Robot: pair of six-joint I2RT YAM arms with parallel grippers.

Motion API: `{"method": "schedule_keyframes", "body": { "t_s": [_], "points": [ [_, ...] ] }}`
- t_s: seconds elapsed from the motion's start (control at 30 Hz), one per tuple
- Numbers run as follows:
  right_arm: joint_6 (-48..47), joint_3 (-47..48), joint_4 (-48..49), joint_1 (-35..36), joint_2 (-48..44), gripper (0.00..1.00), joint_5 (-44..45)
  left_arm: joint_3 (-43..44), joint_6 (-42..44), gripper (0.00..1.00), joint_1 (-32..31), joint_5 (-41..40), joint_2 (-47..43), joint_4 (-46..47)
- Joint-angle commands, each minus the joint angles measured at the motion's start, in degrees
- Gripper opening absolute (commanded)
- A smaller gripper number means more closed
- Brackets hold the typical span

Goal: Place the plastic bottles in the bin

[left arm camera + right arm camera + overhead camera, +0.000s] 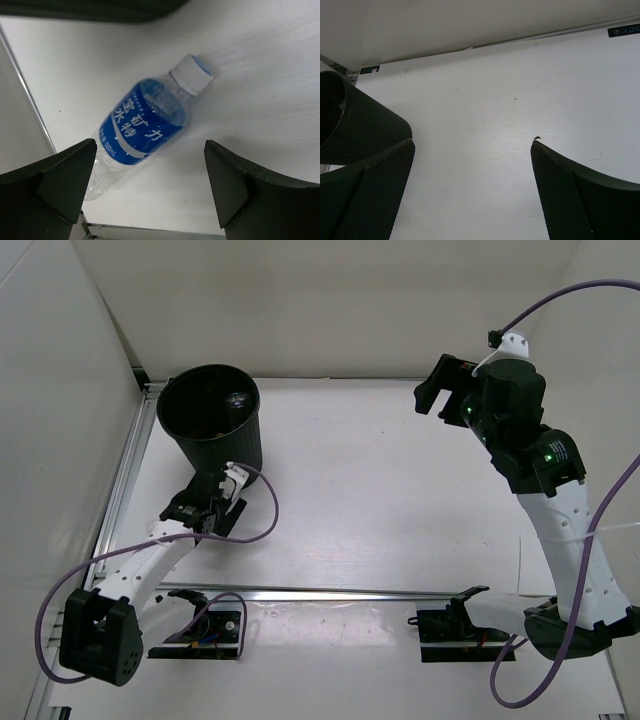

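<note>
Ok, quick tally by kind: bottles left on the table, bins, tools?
bottles on the table: 1, the blue-labelled bottle
bin: 1
tools: 2, left tool and right tool, both open
total: 4
The bin's contents are too dark to count.

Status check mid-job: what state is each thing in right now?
Blue-labelled bottle: lying on its side on the table, capped, not gripped.
Bin: upright, contents hard to make out.
Left claw: open, over the bottle.
Right claw: open, empty.
</note>
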Motion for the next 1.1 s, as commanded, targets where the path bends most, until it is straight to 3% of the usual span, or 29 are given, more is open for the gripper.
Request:
{"method": "schedule_keyframes", "body": {
  "t_s": [0.0,0.27,0.7,1.07],
  "points": [
    [-1.6,0.9,0.4,0.0,-0.9,1.00,-0.2,-3.7,2.9,1.00,0.9,-2.0,0.3,3.5],
    [-2.2,-0.2,-0.1,0.0,-2.6,1.00,0.3,-11.3,5.6,1.00,2.5,-3.9,-0.2,11.9],
    [-2.2,-0.7,-0.7,0.0,-3.6,1.00,-0.2,-9.9,7.5,1.00,2.5,-4.0,3.8,18.2],
    [-2.2,-1.8,-0.7,0.0,-3.6,1.00,-0.2,-9.9,4.7,1.00,2.5,3.1,7.5,18.9]
  ]
}}
